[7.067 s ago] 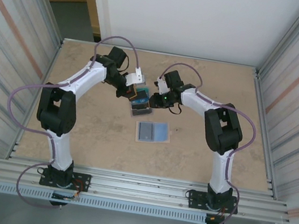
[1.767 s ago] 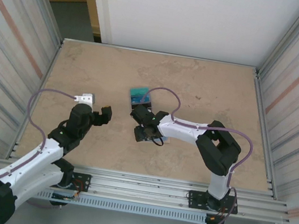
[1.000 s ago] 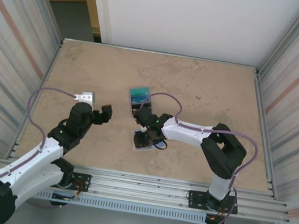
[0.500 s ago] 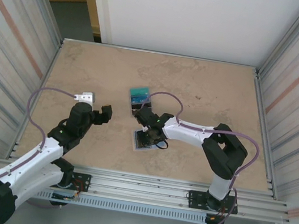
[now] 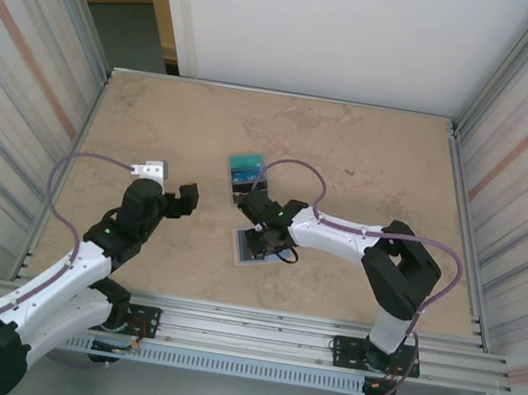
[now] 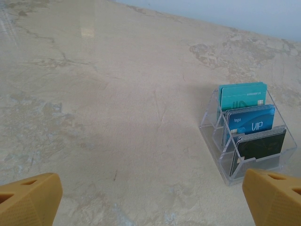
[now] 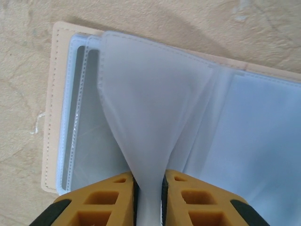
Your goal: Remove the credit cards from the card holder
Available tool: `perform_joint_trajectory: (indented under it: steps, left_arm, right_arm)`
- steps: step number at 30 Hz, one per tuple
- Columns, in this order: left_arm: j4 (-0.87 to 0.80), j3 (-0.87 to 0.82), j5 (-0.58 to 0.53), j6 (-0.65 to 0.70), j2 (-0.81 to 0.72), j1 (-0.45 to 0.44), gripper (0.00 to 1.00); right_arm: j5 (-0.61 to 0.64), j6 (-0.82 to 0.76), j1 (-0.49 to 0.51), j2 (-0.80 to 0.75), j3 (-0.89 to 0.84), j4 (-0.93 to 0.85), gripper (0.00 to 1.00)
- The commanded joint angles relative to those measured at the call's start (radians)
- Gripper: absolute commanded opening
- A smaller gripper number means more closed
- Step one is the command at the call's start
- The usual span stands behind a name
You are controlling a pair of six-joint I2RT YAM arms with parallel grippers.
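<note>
The card holder [image 7: 49, 108] lay open on the counter [image 5: 371, 165], near the middle, with its tan side down. The right gripper [image 7: 148, 190] was closed on one see-through pocket page [image 7: 141, 108] and held it up from the others. The page looked thin, soft and bendy, so it would flop and could slip out of a weak pinch. The holder looked light and would likely lift or slide if pulled hard. A good place to hold was the page's free edge or the stiffer tan cover.

The credit cards [image 6: 248, 121] stood in a clear stand [image 6: 217, 150] near the holder, farther from the arms. They looked stiff, thin and smooth, best pinched by the top edge. The left gripper [image 6: 150, 202] was wide open and held nothing, well apart on the left.
</note>
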Motion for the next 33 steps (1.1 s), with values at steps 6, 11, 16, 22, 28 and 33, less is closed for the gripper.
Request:
perform_joint_trajectory:
  steps: [6,11,16,22,28,33]
  left_arm:
    - [-0.021,0.050,0.002,0.001,-0.007,0.005,0.99]
    - [-0.029,0.050,0.003,-0.001,-0.012,0.005,0.99]
    - [-0.028,0.051,0.005,0.002,-0.010,0.005,0.99]
    - [-0.032,0.059,0.018,0.009,-0.007,0.005,0.99]
    - [-0.033,0.060,0.030,0.001,0.009,-0.004,0.99]
    - [-0.028,0.068,0.029,-0.002,0.038,-0.029,0.99]
  right_arm:
    - [0.135,0.042,0.003,-0.046,0.009,-0.057,0.27]
    - [0.177,0.057,0.001,-0.057,0.009,-0.070,0.28]
    - [0.212,0.071,-0.015,-0.069,-0.002,-0.086,0.28]
    - [0.223,0.082,-0.044,-0.110,-0.032,-0.077,0.29]
    - [0.212,0.081,-0.087,-0.105,-0.059,-0.049,0.31]
    - [0.199,0.079,-0.131,-0.081,-0.079,-0.022,0.31]
